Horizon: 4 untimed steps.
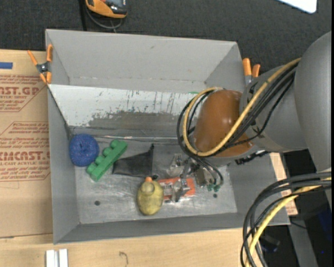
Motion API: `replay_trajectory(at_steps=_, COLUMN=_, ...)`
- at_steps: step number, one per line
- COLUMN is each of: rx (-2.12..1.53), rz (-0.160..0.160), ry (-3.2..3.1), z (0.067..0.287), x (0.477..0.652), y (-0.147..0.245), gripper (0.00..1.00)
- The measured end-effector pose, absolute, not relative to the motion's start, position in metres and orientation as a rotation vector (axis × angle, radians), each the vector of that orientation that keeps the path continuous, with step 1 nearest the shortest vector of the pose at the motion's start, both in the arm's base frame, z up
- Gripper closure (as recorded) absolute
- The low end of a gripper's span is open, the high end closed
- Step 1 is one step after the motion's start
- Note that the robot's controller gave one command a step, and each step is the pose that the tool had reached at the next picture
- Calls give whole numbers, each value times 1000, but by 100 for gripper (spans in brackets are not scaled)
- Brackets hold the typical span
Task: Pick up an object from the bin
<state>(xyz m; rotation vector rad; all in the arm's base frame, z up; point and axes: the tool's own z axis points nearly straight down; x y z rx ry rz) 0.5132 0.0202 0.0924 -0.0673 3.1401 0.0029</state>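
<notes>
I held my gripper (185, 178) low over the orange-red piece (172, 190), yellow toy (149, 199) just beside, probably to grasp; whether open or closed, I couldn't tell

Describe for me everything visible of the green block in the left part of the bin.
The green block is a long bar, seemingly plastic, bright green, with square teeth along one long side. It lies flat on the bin floor, slanted from lower left to upper right. The blue round thing lies close at its left, the black flat piece at its right; whether they touch it I cannot tell.
</notes>
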Motion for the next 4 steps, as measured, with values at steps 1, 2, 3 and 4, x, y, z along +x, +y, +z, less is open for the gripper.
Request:
replay_trajectory(at_steps=1, rx=-67, rz=3, ry=3140, z=92, x=513, y=20, gripper=100)
replay_trajectory(at_steps=2, rx=-94, rz=0, ry=3139, z=198, x=518, y=13, gripper=100)
replay_trajectory(at_steps=3, rx=-94, rz=0, ry=3139, z=198, x=518, y=13, gripper=100)
replay_trajectory(at_steps=4, rx=-219, rz=0, ry=3137, z=235, x=534, y=25, gripper=100)
